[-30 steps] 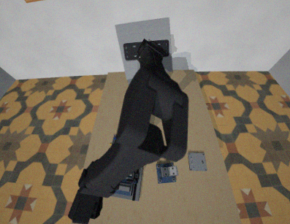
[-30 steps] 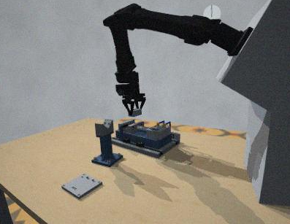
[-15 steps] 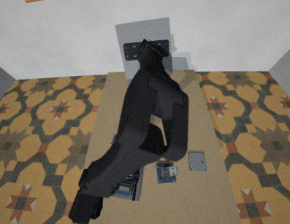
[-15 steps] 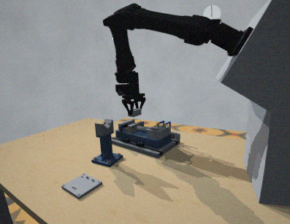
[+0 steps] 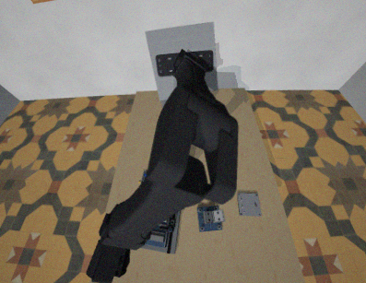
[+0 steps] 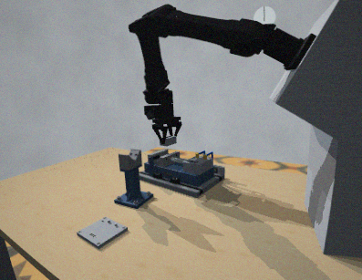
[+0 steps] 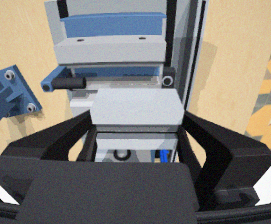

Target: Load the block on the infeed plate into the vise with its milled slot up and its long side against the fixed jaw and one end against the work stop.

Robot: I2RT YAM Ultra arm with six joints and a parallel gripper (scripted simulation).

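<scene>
My gripper is shut on the part, a small grey block, and holds it in the air a little above the vise. In the wrist view the part sits between my two dark fingers, its upper face plain grey, with the vise right below it. The vise's grey jaw lies at the far side. A short dark rod juts in from the left between the jaws. In the overhead view my arm hides most of the vise and the part.
The V-block stands on its blue post left of the vise; it also shows in the overhead view. The grey infeed plate lies bare near the table's front, also seen from overhead. A large grey mount stands right.
</scene>
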